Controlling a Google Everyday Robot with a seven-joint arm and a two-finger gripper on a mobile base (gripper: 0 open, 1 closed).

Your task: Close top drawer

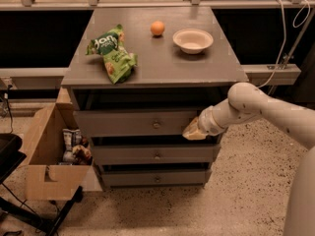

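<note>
The top drawer stands pulled out from its cabinet, its grey front forward of the counter edge above it, with a dark gap open behind that front. The gripper sits at the right end of the drawer front, well to the right of the drawer's knob, touching the face or just short of it. It is closed. The step in hand looks like pushing the drawer in. The next move calls for a steady, straight shove into the cabinet, kept square, since contact so far off centre could skew the drawer. Above the drawer lie a green chip bag, an orange and a bowl, none in the way.
</note>
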